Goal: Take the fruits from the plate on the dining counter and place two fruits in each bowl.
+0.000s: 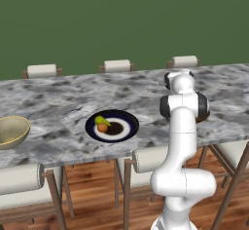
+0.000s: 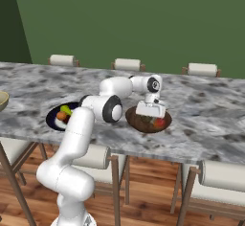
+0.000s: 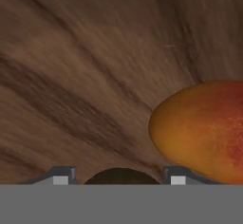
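My gripper (image 2: 152, 117) reaches down into the dark brown bowl (image 2: 139, 122) on the dining counter (image 2: 210, 105). In the hand view a small dark roundish fruit (image 3: 121, 175) sits between the fingertips (image 3: 60, 178), just above the bowl's wood-grained floor (image 3: 85, 76). An orange-red fruit (image 3: 204, 128) lies in the same bowl beside it, also visible as the reddish fruit (image 2: 160, 122). The dark-rimmed plate (image 1: 127, 122) holds a yellow-green fruit (image 1: 101, 121) and an orange fruit (image 1: 102, 127). The tan bowl (image 1: 12, 131) stands at the counter's left end.
Stools with white backrests line the far side (image 1: 42, 70) (image 1: 117, 66) and the near side (image 1: 19, 178) (image 2: 225, 175) of the counter. A green wall rises behind. The arm's elbow (image 2: 107, 107) hangs over the counter between plate and brown bowl.
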